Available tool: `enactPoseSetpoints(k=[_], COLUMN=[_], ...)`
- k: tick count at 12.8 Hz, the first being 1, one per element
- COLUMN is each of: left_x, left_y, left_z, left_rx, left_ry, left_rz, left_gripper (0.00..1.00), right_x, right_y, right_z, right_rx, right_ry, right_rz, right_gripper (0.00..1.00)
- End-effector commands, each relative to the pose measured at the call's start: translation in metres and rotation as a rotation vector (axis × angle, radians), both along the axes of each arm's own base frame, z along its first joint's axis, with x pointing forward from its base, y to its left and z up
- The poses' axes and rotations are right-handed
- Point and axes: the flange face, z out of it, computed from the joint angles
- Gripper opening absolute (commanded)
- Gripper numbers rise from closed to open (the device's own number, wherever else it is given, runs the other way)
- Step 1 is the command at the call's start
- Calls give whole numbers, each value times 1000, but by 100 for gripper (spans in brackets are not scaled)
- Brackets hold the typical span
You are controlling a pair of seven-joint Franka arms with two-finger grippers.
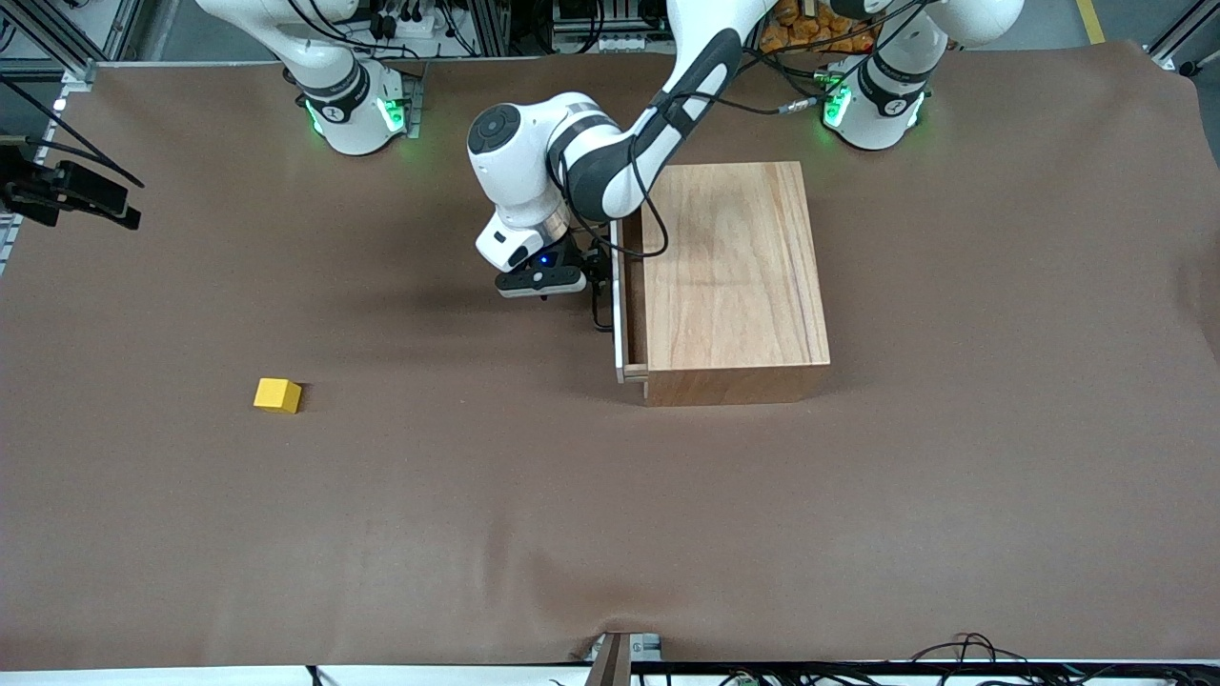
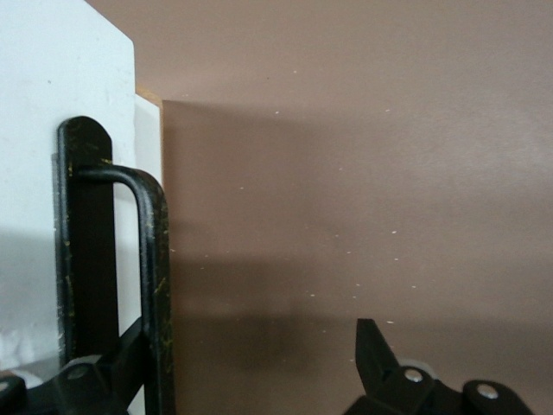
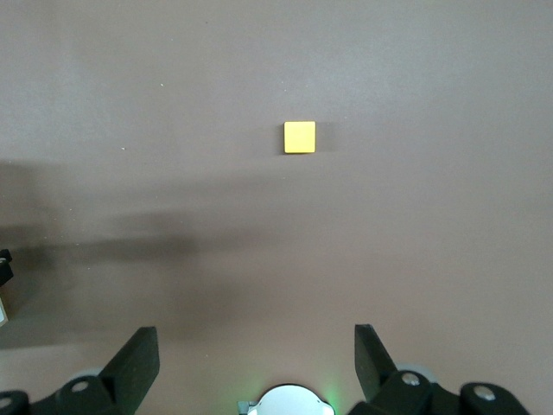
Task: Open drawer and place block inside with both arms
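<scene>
The drawer [image 1: 620, 314] sits in the wooden box [image 1: 734, 276], pulled out a little, with its white front panel facing the right arm's end of the table. My left gripper [image 1: 593, 286] is at the drawer's front. In the left wrist view the left gripper [image 2: 251, 354] is open, with the black bar handle [image 2: 154, 277] between its fingers, close to one finger [image 2: 130, 346]. The yellow block [image 1: 277, 394] lies on the brown table, nearer the front camera, toward the right arm's end. My right gripper [image 3: 255, 346] is open and empty, high over its green-lit base [image 3: 285, 403], and sees the block [image 3: 300, 137] below.
A brown cloth [image 1: 477, 524] covers the table. My black right gripper sticks in at the edge at the right arm's end. Cables [image 1: 953, 653] lie along the edge nearest the front camera. The two arm bases [image 1: 357, 110] [image 1: 872, 105] stand along the edge farthest from that camera.
</scene>
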Motion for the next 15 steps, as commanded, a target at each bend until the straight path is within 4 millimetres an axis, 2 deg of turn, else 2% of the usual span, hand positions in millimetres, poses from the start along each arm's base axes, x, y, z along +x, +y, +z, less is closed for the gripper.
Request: enactPoseSetpoints(k=[1, 4, 15], left_x=[-1, -8, -15], left_y=[-15, -23, -37], left_z=[-3, 0, 6], left_rx=[-75, -106, -214], left_ry=[-9, -12, -1], left_rz=[6, -9, -6], left_gripper=[100, 100, 100], right_x=[0, 2, 2], right_y=[-5, -6, -8], right_z=[-2, -4, -6], right_rx=[17, 20, 20], right_ry=[6, -1, 2], right_rz=[-17, -19, -25], right_gripper=[100, 100, 100])
